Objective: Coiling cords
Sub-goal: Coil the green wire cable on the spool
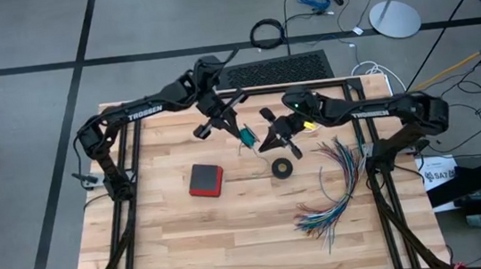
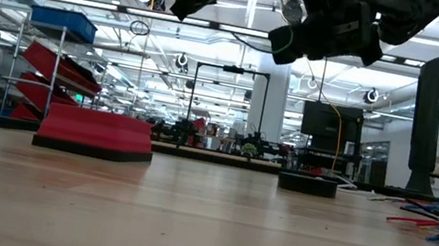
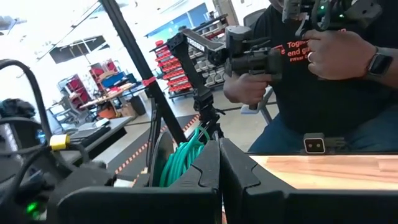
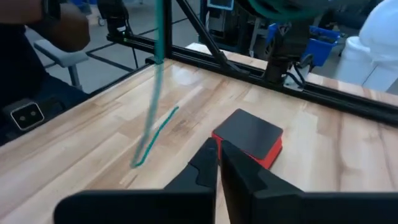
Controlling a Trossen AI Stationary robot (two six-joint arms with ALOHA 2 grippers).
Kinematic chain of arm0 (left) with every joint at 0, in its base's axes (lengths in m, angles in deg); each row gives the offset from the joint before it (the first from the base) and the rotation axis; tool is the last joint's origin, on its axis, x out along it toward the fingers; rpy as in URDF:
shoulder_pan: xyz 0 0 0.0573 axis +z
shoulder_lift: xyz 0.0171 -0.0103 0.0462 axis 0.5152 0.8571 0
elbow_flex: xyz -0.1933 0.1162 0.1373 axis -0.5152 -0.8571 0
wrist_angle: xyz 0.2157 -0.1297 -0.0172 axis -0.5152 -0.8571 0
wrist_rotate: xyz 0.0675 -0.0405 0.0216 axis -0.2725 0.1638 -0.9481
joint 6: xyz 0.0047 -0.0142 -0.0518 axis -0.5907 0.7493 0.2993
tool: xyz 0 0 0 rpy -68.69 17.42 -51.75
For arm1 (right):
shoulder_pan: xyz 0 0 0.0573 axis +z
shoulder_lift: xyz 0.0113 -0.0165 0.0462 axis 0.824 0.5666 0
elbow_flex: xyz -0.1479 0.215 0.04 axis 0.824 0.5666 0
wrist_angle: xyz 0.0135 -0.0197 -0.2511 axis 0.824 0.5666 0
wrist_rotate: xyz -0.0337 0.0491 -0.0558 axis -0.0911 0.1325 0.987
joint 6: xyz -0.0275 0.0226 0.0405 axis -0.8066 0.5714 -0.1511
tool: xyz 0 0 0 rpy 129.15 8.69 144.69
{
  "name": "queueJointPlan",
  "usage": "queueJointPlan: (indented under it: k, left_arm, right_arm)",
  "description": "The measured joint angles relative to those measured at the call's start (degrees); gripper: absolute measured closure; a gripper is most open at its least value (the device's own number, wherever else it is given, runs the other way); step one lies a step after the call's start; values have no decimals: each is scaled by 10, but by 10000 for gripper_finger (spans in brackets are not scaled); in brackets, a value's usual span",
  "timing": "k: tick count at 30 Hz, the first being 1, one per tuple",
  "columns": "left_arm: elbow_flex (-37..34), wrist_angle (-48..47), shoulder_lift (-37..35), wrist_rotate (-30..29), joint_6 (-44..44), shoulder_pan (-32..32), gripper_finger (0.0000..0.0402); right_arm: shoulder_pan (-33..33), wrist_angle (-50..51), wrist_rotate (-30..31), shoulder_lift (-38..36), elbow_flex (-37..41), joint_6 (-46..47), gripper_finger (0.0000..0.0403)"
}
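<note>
The teal-green cord (image 3: 185, 155) is gathered into a coil of several loops at my left gripper (image 3: 219, 167), which is shut and held level above the table's far middle (image 1: 242, 135). From the coil (image 4: 285, 6) a single strand (image 4: 158, 68) hangs down, and its free end (image 4: 154, 142) lies on the wood. My right gripper (image 4: 219, 157) is shut and holds nothing. It hovers just right of the coil (image 1: 273, 140), tipped slightly down, with the strand hanging apart from its fingers. In the low view both grippers sit high above the table (image 2: 279, 42). My left gripper is shut on the teal coil, with the loops (image 3: 194, 148) bunched against the outer side of one finger. The fingers themselves hide where the cord is pinched. The fingers point level. The coil is lifted clear, and only the tail's end rests on the table.
A red-and-black box (image 1: 205, 179) lies near the table's middle, with a small black ring (image 1: 282, 168) to its right. A fanned bundle of multicoloured wires (image 1: 334, 189) covers the right part. A person (image 3: 323, 81) with hand controllers sits beyond the table's edge.
</note>
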Motion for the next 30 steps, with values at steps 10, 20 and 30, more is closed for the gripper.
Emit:
queueJointPlan:
  k: [10,20,30]
  left_arm:
    - [0,-3,0,0,4,-2,402]
    - [0,-5,0,0,5,-2,402]
    - [0,-5,0,0,5,-2,402]
  right_arm:
    - [-34,-17,5,22,0,77,362]
    - [-59,-13,-117,21,0,106,266]
    - [-39,-13,-181,21,0,112,274]
